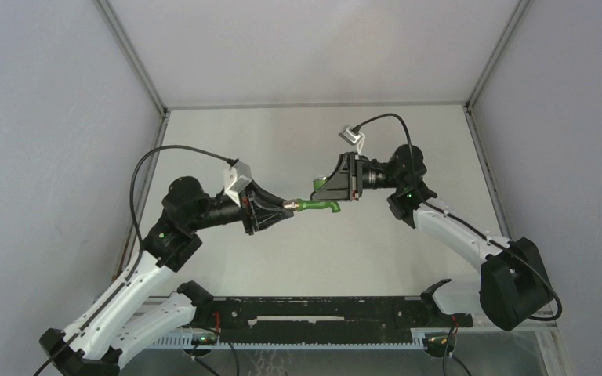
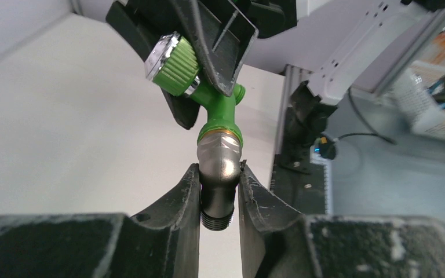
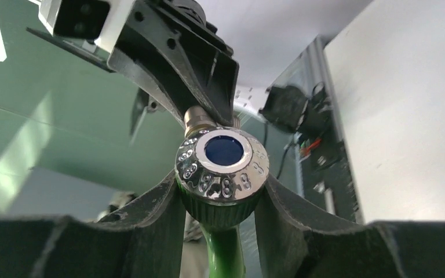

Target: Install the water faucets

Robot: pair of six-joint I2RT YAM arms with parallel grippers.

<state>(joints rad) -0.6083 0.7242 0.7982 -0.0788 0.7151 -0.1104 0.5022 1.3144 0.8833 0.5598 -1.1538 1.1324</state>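
Above the counter (image 1: 282, 141), the left pincer (image 1: 278, 205) is clamping the grey elbow fitting (image 2: 220, 165) while the right pincer (image 1: 320, 188) is squeezing the green tap (image 1: 319, 206) by its knob (image 3: 222, 165). The parts seem joined, with tightening likely remaining.

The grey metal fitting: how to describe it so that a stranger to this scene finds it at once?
Above the white table's middle, the left gripper and the right gripper meet at a small green tap. The fitting is the short grey elbow on the tap's end, pinched in the left gripper. Unlike the green tap, it is dull grey metal with a threaded end.
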